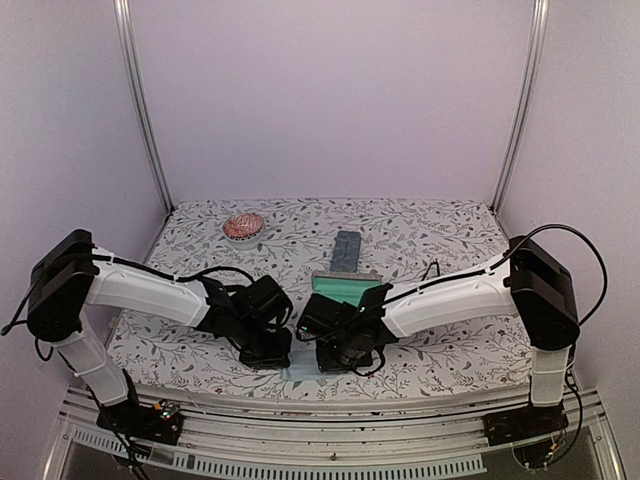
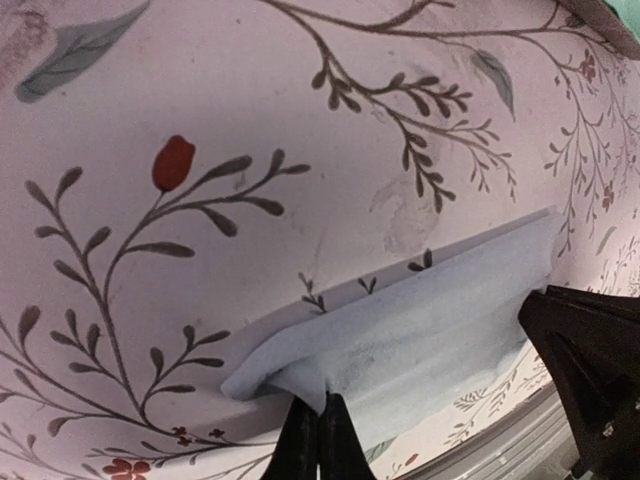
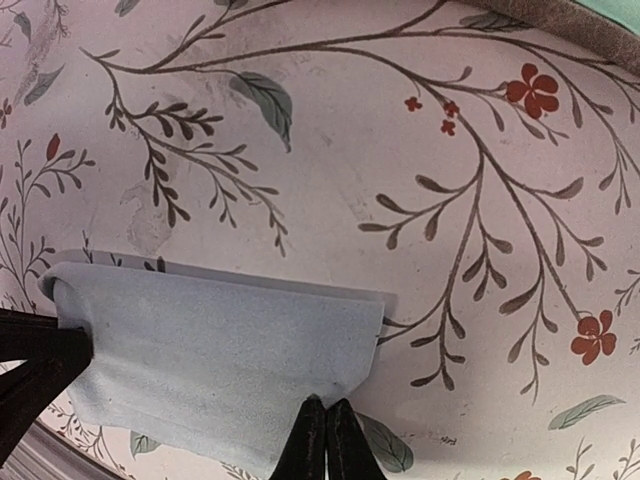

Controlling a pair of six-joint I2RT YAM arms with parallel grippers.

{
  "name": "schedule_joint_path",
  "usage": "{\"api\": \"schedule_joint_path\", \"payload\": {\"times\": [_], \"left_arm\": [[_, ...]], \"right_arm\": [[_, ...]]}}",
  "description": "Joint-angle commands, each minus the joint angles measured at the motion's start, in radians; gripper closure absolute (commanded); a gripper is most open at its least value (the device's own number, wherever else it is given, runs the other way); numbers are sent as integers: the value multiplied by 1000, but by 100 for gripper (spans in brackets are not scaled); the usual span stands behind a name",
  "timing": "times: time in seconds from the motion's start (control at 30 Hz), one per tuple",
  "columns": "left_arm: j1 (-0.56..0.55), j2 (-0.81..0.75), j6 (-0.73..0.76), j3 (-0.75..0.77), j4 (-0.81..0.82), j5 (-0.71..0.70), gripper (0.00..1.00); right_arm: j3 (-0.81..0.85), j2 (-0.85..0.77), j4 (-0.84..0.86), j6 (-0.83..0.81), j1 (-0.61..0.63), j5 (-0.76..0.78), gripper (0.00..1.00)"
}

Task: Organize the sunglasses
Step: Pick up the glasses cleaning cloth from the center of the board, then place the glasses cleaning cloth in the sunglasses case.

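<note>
A light blue square cloth [image 1: 300, 372] lies between both grippers at the table's front edge. My left gripper [image 2: 319, 412] is shut on the middle of the cloth's [image 2: 430, 330] left edge, which is bunched and raised. My right gripper [image 3: 325, 410] is shut on the middle of the cloth's [image 3: 210, 350] right edge. In the top view the left gripper [image 1: 268, 350] and right gripper [image 1: 335, 355] sit close together. No sunglasses show clearly; a thin black loop [image 1: 431, 269] by the right arm may be a cable or a frame.
A blue-grey oblong case [image 1: 347, 248] lies mid-table with a teal piece [image 1: 345, 288] at its near end, just behind the grippers. A pink-red rounded object [image 1: 243, 225] sits at the back left. The floral tablecloth [image 1: 450, 225] covers the table, and the metal front rail [image 1: 330, 435] is close below.
</note>
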Motion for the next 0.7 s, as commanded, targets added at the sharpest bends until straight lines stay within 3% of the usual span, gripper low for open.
{"api": "schedule_joint_path", "payload": {"times": [0.0, 0.33, 0.67], "left_arm": [[-12, 21, 28, 15, -93, -57, 100], [71, 26, 223, 256, -71, -82, 100], [175, 267, 381, 570, -110, 0, 100]], "right_arm": [[-19, -33, -8, 15, 2, 45, 98], [-15, -168, -2, -7, -74, 177, 98], [13, -174, 17, -115, -223, 191, 98]]}}
